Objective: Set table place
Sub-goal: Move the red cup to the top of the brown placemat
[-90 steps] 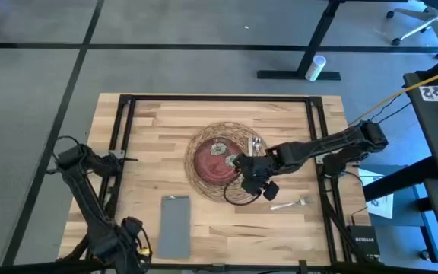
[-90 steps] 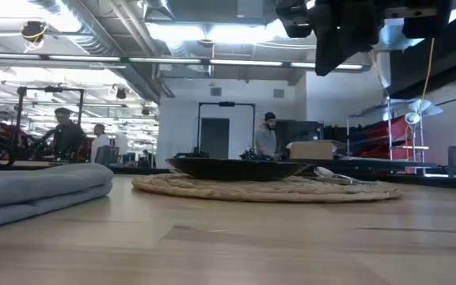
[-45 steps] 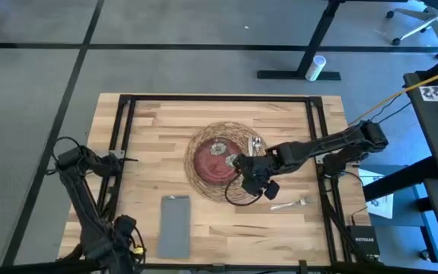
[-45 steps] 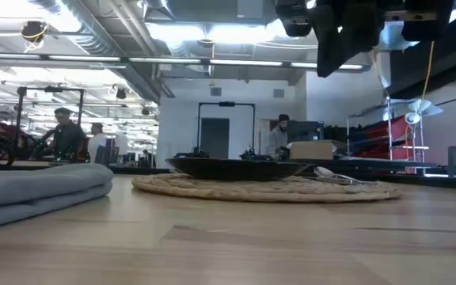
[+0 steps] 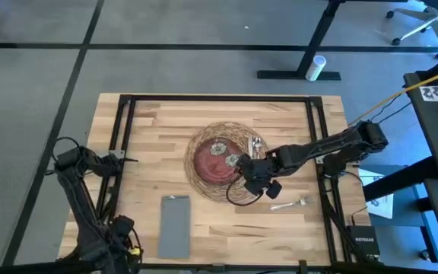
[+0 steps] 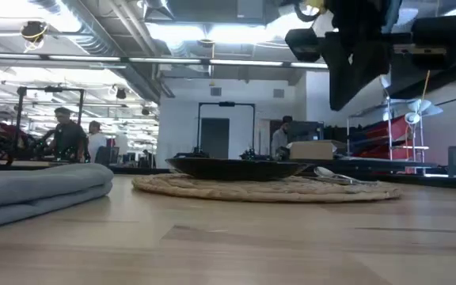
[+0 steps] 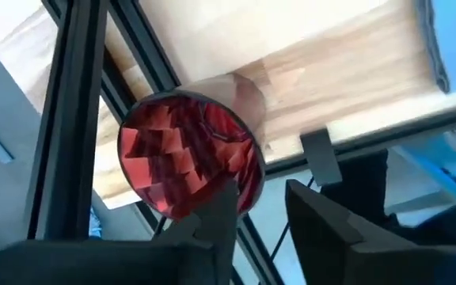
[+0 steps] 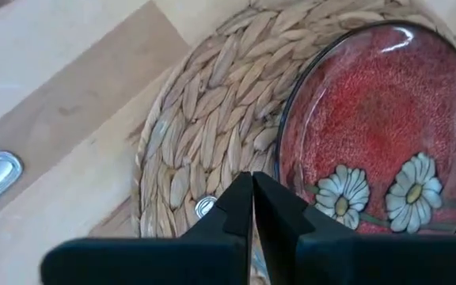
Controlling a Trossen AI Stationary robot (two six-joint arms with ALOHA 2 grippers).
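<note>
On the table [image 5: 150,129] lies a round straw mat [image 5: 234,133] with the dark red flowered plate [image 5: 213,161] on it. A spoon [image 5: 256,143] rests on the mat to the plate's right. A fork [image 5: 291,203] lies on the wood near the right edge. The gray napkin [image 5: 176,226] lies flat at the near left. My right gripper [image 8: 252,178] hangs shut above the mat's right part [image 6: 355,71] with nothing in it. My left gripper [image 5: 122,228] is off the table's near left corner and is empty. My left gripper is open at the red cup's rim [image 7: 240,178], where one finger [image 7: 216,218] crosses the open mouth. The other finger stands outside the wall, and I cannot tell whether it touches. The cup stands at the table's near left corner, its mouth turned toward the wrist.
Black frame rails [image 5: 120,144] run along the table's left and right sides. A white bottle [image 5: 315,67] lies on the floor beyond the far edge. People [image 6: 70,136] stand in the room behind. Bare wood lies between the napkin and the fork.
My right gripper has come down a little over the mat's right part, still shut. My left gripper has drifted slightly toward the table's left edge with nothing in it.
</note>
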